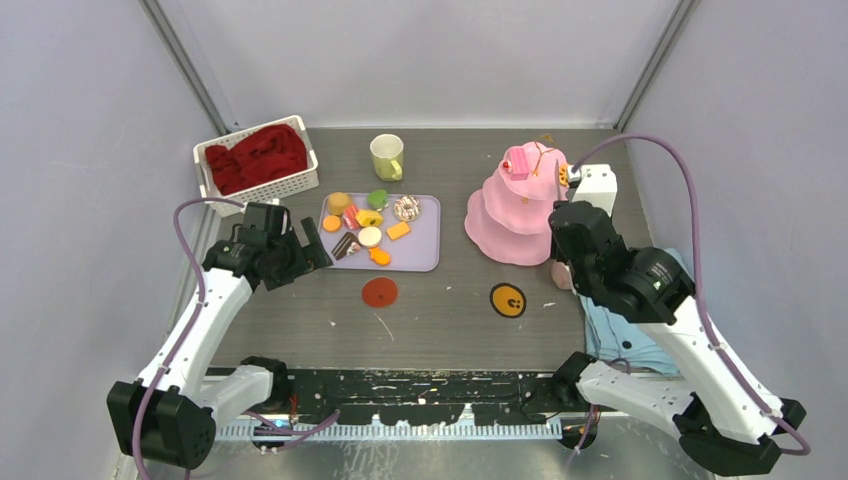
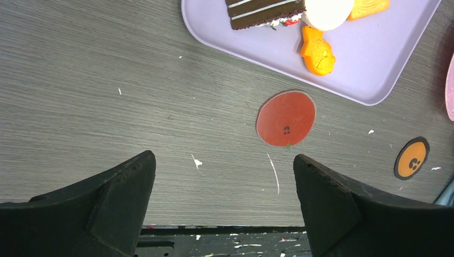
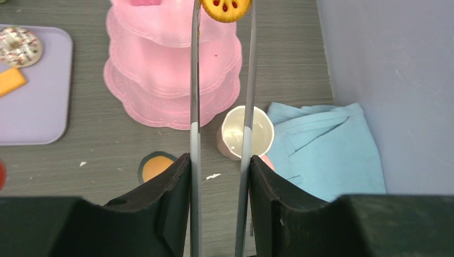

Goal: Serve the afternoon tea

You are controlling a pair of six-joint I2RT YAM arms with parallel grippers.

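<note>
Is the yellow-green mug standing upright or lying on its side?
Upright. In the top view the yellow-green mug stands on its base, with its round mouth facing up.

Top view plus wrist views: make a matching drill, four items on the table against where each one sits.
Items
1. green mug
2. pink mug
3. red disc
4. chocolate cake slice

Places
A. on the purple tray
B. bare table, near side of the tray
C. beside the blue towel
D. bare table, far side of the tray

Pairs: 1-D, 2-C, 3-B, 4-A
</note>
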